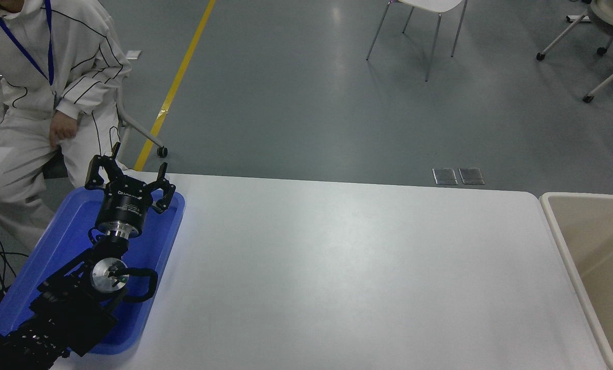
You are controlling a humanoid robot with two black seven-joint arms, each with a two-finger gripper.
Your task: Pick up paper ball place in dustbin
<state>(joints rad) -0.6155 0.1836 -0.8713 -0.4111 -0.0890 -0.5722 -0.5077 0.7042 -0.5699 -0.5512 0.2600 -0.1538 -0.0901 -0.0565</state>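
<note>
Head view shows you the left gripper (129, 181), parked over the blue tray (59, 241) at about 8 o'clock, its fingers (94, 172) spread open and holding nothing. Your right arm is not in the picture except for the gripper's tip, so little can be said of its fingers. The bin (553, 216) sits at 3 o'clock, just off the right end of the white surface (337, 267), with only part of its beige inside visible. No ball shows anywhere: not on the surface, not in the tray as far as the arm leaves it uncovered, and not in the part of the bin you can see. A tiny dark speck shows at the picture's right edge over the bin, the tip of your right gripper. Judging from this, either the ball already lies in the hidden part of the bin, or none is set out; the pictures cannot settle which. A person in white sits at 10 o'clock (34, 77), beyond the tray.
</note>
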